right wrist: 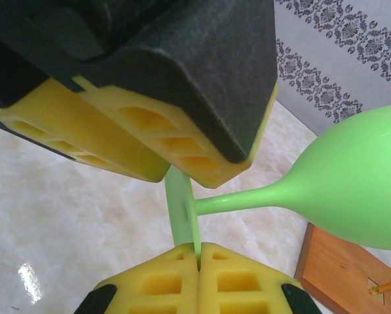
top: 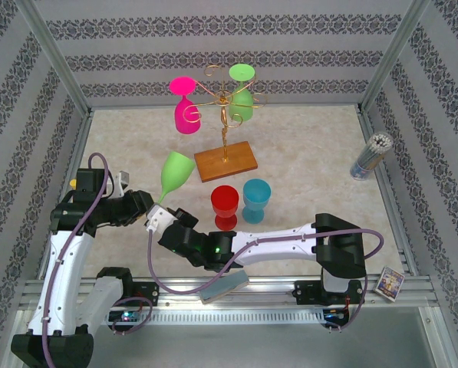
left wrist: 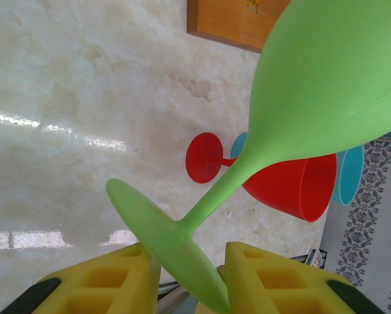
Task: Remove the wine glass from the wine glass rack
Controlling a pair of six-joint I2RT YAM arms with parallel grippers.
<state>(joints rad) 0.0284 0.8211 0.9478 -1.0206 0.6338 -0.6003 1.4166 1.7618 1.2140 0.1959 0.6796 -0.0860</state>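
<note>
A light green wine glass hangs tilted in the air, off and to the left of the wine glass rack, a gold wire stand on a wooden base. My right gripper is shut on the rim of the glass's foot. My left gripper straddles the same foot, which runs slantwise between its yellow pads and touches both. A pink glass and another green glass hang upside down on the rack.
A red glass and a blue glass stand upright on the table just right of the grippers. A cup of pencils stands at the right wall. A small card box lies on the front rail.
</note>
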